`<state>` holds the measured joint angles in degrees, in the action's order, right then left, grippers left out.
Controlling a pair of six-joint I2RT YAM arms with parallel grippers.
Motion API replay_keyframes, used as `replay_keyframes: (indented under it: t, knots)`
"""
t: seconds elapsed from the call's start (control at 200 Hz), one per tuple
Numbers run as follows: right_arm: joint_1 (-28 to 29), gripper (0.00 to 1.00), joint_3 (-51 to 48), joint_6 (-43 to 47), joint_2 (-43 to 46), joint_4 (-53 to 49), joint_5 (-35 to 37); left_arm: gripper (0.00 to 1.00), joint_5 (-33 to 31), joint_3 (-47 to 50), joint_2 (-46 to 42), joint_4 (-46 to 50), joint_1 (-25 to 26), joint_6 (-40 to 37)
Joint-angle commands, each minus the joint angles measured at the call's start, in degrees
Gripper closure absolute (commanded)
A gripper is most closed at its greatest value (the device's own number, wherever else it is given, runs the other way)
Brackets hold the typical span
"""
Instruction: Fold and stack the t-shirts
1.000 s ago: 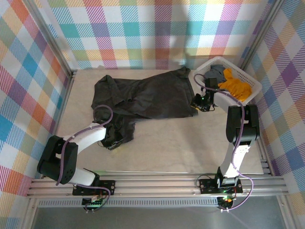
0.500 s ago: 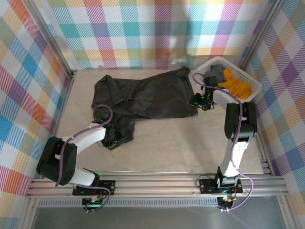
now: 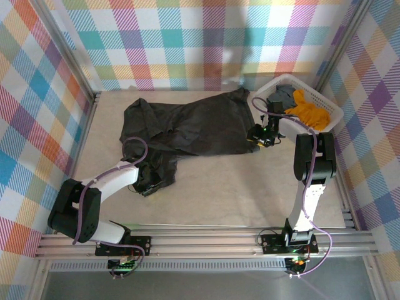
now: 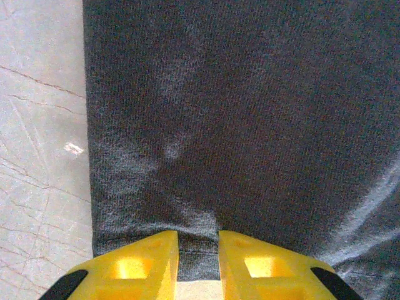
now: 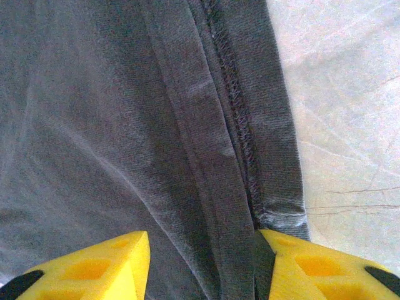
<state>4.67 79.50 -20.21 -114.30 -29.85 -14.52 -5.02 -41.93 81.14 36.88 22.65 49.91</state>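
- My left hand [image 4: 199, 253] is part open over a hem of the charcoal t-shirt [image 3: 200, 125].
- My right hand [image 5: 203, 256] is released, spread astride its stitched edge.
- It lies rumpled across the tabletop [image 3: 237, 187].

Inspection finds no legible text, label, brand mark, number or sign in any view. The charcoal t-shirt [image 3: 200, 128] carries no readable print or tag on its visible cloth.
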Motion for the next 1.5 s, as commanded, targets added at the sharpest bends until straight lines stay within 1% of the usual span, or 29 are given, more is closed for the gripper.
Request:
replay_keyframes:
  t: [0.0, 0.105, 0.17, 0.265, 0.375, 0.455, 0.55, 0.795, 1.02, 1.195, 1.494]
  knots:
    - [-0.31, 0.54, 0.54, 1.12, -0.56, -2.09, -1.74, 0.76, 0.35, -1.13, -0.88, 0.60, 0.46, -0.62]
    - [-0.28, 0.54, 0.36, 1.30, -0.14, -3.13, 0.18, 0.76, 0.16, -1.28, -1.21, 1.00, 0.46, -0.78]
    - [-0.28, 0.52, -0.63, 1.55, 0.77, -2.91, 1.44, 0.76, 0.22, -1.31, -1.21, 1.11, 0.46, -0.77]
    - [-0.32, 0.51, -1.15, 1.92, 1.19, -2.60, 0.36, 0.76, 0.30, -1.28, -1.28, 1.10, 0.45, -0.92]
    - [-0.33, 0.56, -1.10, 1.67, 0.77, -2.05, -2.09, 0.76, 0.10, -1.44, -1.21, 1.17, 0.48, -0.95]
    - [-0.20, 0.58, -0.74, 1.25, 0.40, -2.51, -2.48, 0.77, 0.03, -1.66, -1.27, 1.35, 0.46, -0.96]
    - [-0.20, 0.67, -1.01, 0.87, 0.86, -2.35, -2.10, 0.77, 0.00, -1.54, -1.59, 1.35, 0.45, -0.96]
    - [-0.22, 1.00, -0.58, 0.72, 1.50, -2.58, -0.72, 0.78, 0.07, -1.14, -1.85, 1.17, 0.46, -0.96]
    - [-0.29, 1.00, -0.58, 0.09, 3.75, -2.51, 1.16, 0.78, -0.16, -0.88, -1.95, 1.17, 0.44, -0.84]
    - [-0.24, 1.00, 1.99, -0.35, 4.44, -3.11, 2.05, 0.78, -0.26, -0.96, -2.26, 1.26, 0.46, -0.77]
    - [-0.39, 1.00, 9.57, -2.02, 0.27, -4.75, 3.37, 0.79, -1.36, -0.88, -2.59, 1.96, 0.42, -0.72]
